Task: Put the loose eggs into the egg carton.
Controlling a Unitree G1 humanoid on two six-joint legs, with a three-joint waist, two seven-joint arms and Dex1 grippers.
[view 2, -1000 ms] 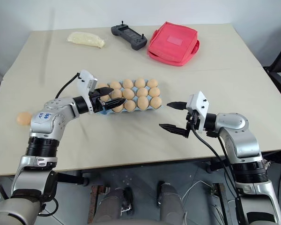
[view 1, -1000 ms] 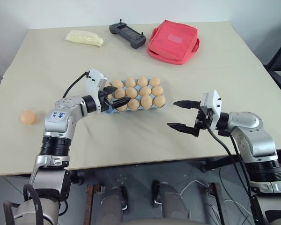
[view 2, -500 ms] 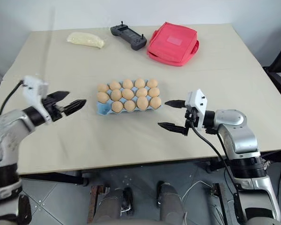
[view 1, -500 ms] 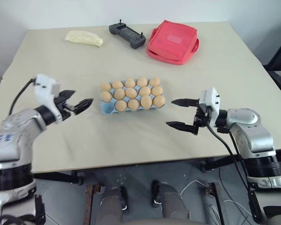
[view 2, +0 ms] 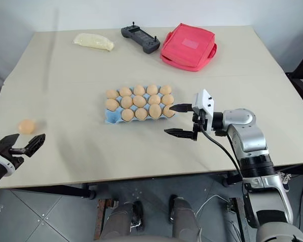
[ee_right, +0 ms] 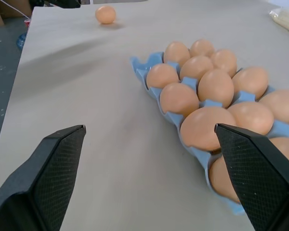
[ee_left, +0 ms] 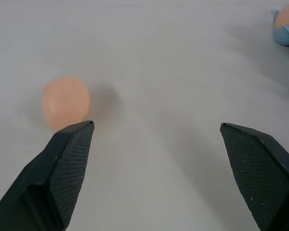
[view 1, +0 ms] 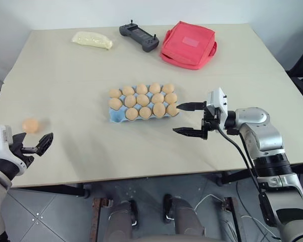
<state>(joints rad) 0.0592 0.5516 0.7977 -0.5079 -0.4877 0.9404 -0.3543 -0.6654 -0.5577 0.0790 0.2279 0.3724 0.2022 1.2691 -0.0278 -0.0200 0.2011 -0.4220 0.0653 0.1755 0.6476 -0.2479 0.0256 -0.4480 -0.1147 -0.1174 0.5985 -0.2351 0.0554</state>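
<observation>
The left gripper (view 1: 31, 146) has been drawn away from the carton (view 1: 117, 117) within the last second. A second ago it was at the carton's left end, among the eggs there; now it is held raised over the table's left side, well to the carton's left, with its fingers spread apart and nothing between them. The last loose egg (view 1: 30, 125) is seen lying on the table (view 1: 81, 70), well left of the carton and just beyond the left gripper. In the left wrist view the egg (ee_left: 65, 102) is found just past the tip of one finger, off the line between the two fingers and not yet touched.

The right gripper (view 1: 188, 119) has been edged slightly closer to the carton's right end. Its fingers are also held wide apart and empty, one tip close to the nearest egg in the carton, though contact cannot be told.

Fourteen eggs can be counted in the carton, and one cup at its front left corner appears to be vacant. From this it is judged that a placement has just been finished and that the left arm has been swung over for the remaining egg. The task is therefore thought to be nearly complete: one pick and one placement are left. The gripper is judged to need centring on the egg before closing, since a round egg may be rolled away by a nudge from one finger.
</observation>
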